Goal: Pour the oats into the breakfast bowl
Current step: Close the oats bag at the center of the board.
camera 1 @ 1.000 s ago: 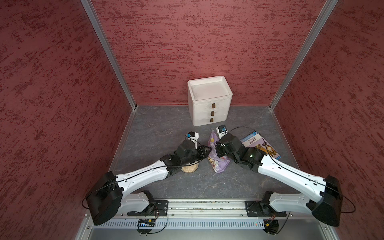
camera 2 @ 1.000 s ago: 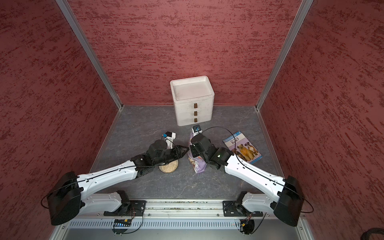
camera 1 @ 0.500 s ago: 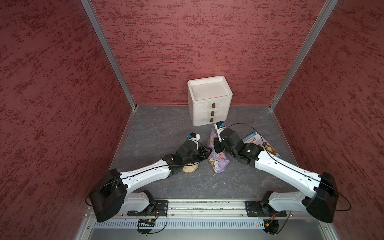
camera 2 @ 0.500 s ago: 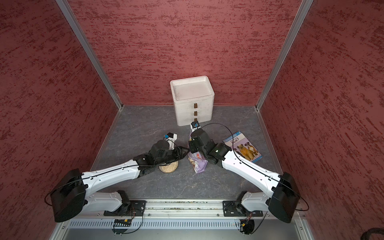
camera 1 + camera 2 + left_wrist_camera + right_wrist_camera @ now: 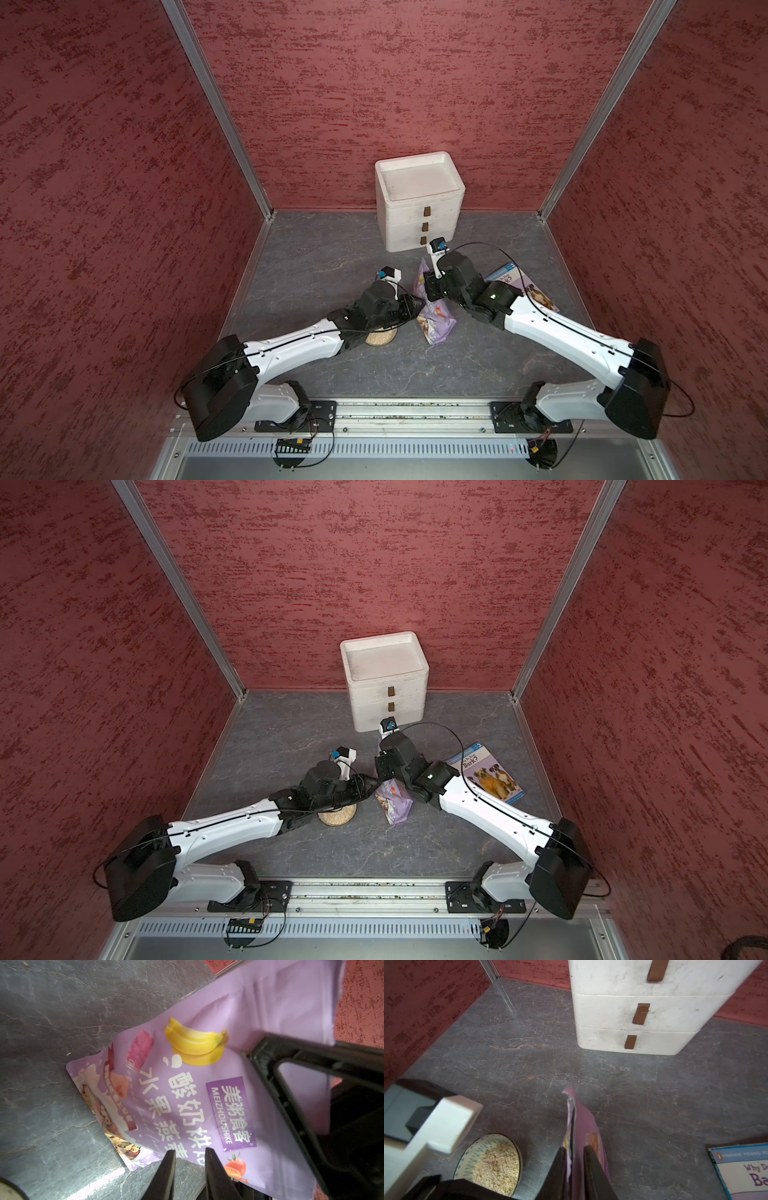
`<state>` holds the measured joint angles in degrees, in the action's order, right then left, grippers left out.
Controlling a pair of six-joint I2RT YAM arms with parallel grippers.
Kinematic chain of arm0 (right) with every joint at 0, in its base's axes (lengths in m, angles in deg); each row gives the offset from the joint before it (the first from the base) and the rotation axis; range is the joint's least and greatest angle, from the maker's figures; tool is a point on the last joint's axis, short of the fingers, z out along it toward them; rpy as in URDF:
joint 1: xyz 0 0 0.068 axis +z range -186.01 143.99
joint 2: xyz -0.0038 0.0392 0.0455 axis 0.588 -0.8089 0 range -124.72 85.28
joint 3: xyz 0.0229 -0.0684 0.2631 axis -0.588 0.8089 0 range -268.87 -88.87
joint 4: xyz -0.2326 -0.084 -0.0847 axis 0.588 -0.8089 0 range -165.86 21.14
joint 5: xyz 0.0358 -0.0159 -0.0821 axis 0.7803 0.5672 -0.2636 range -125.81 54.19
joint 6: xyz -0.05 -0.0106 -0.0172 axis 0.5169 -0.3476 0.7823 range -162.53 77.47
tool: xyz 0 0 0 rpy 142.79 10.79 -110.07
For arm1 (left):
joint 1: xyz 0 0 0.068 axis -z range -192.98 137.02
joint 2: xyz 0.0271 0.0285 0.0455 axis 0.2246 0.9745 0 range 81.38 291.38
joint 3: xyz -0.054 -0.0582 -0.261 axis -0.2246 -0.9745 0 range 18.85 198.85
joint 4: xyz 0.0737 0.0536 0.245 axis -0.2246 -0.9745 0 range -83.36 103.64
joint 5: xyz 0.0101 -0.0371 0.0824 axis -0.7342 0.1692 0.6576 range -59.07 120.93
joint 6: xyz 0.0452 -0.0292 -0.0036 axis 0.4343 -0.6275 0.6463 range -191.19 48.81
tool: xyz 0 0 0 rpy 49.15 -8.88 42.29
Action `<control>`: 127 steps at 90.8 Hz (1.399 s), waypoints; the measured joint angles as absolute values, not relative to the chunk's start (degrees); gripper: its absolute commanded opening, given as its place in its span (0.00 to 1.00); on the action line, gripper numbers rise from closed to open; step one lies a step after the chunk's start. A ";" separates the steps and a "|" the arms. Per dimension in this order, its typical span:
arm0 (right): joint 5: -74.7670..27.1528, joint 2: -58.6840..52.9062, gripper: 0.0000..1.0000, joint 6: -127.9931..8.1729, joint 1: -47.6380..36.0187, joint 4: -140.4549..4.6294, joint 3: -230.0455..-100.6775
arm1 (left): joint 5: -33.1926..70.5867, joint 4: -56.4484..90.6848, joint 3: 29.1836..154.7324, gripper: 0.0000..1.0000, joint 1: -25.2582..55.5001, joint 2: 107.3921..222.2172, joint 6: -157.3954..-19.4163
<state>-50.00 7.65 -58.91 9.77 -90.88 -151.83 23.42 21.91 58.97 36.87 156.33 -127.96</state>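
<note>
The lilac oats pouch [image 5: 437, 322] [image 5: 395, 803] stands tilted on the grey floor, its torn top up. My right gripper [image 5: 574, 1148] is shut on that top edge [image 5: 581, 1124]. The pouch's printed face [image 5: 207, 1084] fills the left wrist view. My left gripper [image 5: 190, 1152] is slightly open, its tips at the pouch's side edge, and both pouch and floor show between them. The breakfast bowl [image 5: 478, 1147] [image 5: 380, 338] [image 5: 337, 816] sits under the left arm, left of the pouch. It holds pale oats [image 5: 497, 1167].
A white foam drawer box [image 5: 419, 208] [image 5: 384, 679] [image 5: 643, 1012] stands at the back wall. A dog-picture book [image 5: 536, 295] [image 5: 492, 779] [image 5: 747, 1169] lies flat to the right, partly under the right arm. Red walls close in three sides.
The right arm has swung a little left and back with the pouch's top in its grip. The left gripper has barely moved, still beside the pouch.
</note>
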 measured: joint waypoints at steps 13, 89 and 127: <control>-49.43 6.14 0.16 -58.69 9.46 -89.57 -152.38 | 23.33 22.02 58.97 0.27 36.87 156.42 -127.96; -48.49 11.19 0.53 -60.22 9.18 -88.39 -149.93 | 23.33 22.28 58.97 0.28 36.87 157.16 -128.24; -44.60 22.12 0.64 -63.85 9.13 -88.41 -143.98 | 23.66 21.65 59.08 0.36 36.84 156.86 -127.33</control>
